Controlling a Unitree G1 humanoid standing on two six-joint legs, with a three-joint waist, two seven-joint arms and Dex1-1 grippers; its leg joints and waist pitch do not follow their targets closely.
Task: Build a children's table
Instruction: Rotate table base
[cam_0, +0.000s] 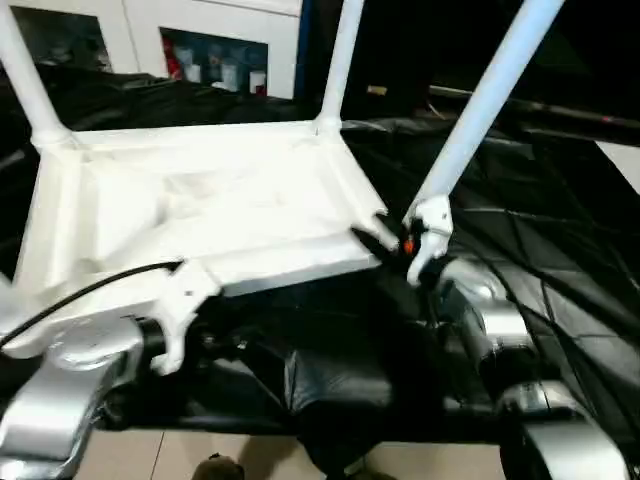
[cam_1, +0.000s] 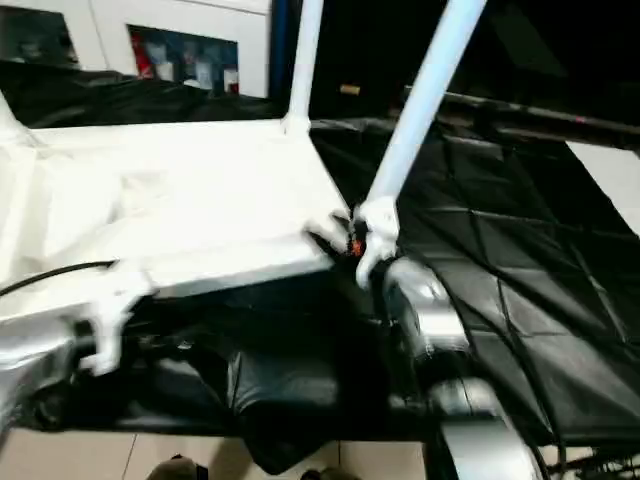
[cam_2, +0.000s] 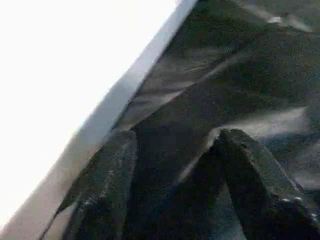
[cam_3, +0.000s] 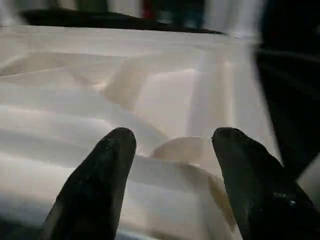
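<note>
Nearest, the left hand (cam_2: 170, 165) sits at the tabletop's near left edge, its black fingers (cam_2: 102, 190) apart over the black-draped counter (cam_0: 560, 270), just beside the white rim and holding nothing; the right hand (cam_3: 172, 165) hovers at the near right corner, fingers (cam_3: 100, 175) spread with the round socket (cam_3: 182, 150) showing between them; the tabletop (cam_0: 200, 210) lies underside up on the counter, ribs showing; a loose leg (cam_0: 480, 110) leans up from beside the right hand; farther off, two legs (cam_0: 340, 60) stand upright in the far corner sockets; behind, a white cabinet (cam_0: 215, 45).
</note>
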